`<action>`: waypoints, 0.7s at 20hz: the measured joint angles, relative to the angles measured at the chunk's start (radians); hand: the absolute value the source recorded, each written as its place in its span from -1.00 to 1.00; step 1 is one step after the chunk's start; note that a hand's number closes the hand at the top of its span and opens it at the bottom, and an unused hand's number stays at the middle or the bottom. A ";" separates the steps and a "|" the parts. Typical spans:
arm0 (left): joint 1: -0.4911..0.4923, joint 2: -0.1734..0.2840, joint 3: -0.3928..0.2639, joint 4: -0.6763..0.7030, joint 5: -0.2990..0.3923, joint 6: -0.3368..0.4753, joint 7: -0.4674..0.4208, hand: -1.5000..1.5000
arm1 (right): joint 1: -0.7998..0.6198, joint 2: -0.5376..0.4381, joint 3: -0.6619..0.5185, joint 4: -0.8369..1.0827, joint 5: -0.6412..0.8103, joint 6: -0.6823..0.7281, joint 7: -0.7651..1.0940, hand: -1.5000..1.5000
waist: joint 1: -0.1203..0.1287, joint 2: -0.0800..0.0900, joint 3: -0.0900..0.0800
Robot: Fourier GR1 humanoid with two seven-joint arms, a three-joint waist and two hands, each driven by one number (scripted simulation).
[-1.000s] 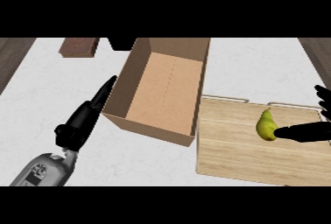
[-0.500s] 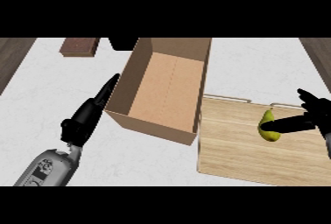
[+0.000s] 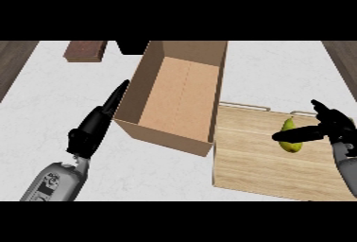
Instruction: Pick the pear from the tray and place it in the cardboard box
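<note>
The yellow-green pear (image 3: 289, 126) lies on the wooden tray (image 3: 265, 168) at the right, near the tray's far edge. My right hand (image 3: 332, 126) is just right of the pear. Its thumb (image 3: 298, 135) reaches left across the pear's lower half, while its fingers (image 3: 320, 108) point up behind it, fairly straight. The pear still rests on the tray. The open cardboard box (image 3: 165, 136) stands in the middle, its right wall beside the tray's left edge. My left hand (image 3: 92, 127) is stretched out flat, with its fingertips at the box's left wall.
A brown block (image 3: 86, 50) sits at the far left of the counter, with a dark object (image 3: 131, 47) beside it behind the box. White counter (image 3: 146, 165) lies in front of the box. Dark wood strips border both sides.
My right hand has shifted left and turned, so its thumb now lies across the pear. The pear and box have not moved. The left hand has barely shifted.
</note>
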 measured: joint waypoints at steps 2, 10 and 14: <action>0.004 -0.015 0.006 -0.013 -0.014 -0.010 0.018 0.00 | -0.003 0.019 -0.007 0.018 0.016 0.010 -0.006 -1.00 | 0.000 0.000 0.000; 0.020 -0.060 0.041 -0.030 -0.067 -0.045 0.018 0.00 | -0.005 0.084 -0.031 0.062 0.048 0.065 -0.017 -1.00 | -0.001 -0.001 0.001; 0.031 -0.076 0.064 -0.008 -0.079 -0.072 0.008 0.00 | -0.022 0.111 -0.043 0.086 0.057 0.098 -0.010 -1.00 | -0.001 0.000 -0.001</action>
